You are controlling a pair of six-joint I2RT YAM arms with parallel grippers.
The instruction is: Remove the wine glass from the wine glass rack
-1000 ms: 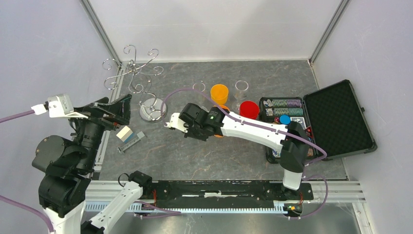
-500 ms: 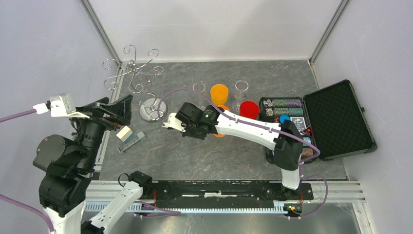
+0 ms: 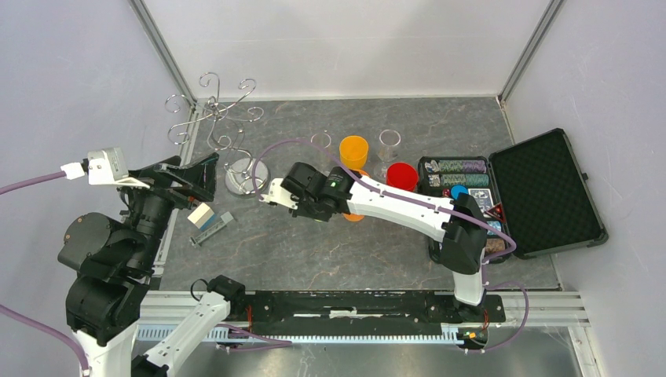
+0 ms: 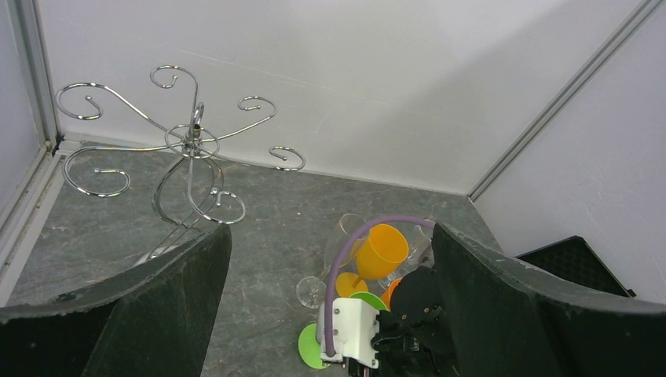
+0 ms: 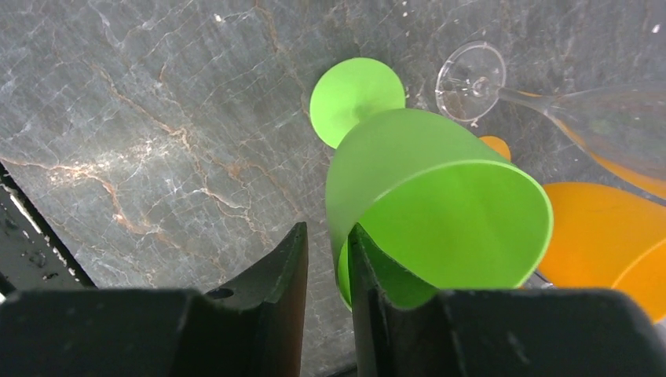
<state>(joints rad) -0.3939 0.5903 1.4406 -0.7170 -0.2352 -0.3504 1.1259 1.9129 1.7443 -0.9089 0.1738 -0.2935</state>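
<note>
We identify the place as a robotics laboratory test cell. The grey marble-pattern counter [image 3: 314, 243] is enclosed by plain pale wall panels [image 3: 345, 47] joined at aluminium corner posts [image 3: 162, 47]. The left arm [image 3: 102, 267] and the right arm [image 3: 408, 208] are bolted to a metal rail [image 3: 542, 305] at the near edge, with purple cables [image 3: 31, 185] routed openly.

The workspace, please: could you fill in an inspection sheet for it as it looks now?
Surface: grey marbled table, no spills seen.
Job's things: wine glass rack hooks bare; green wine glass standing on table.
Clutter: orange glass, red cup, open chip case.
Claws: right claw slightly parted around green rim; left claw wide open, empty.
Cables: purple cable arcs over right wrist.
Surroundings: white walls, nothing else seen.
</note>
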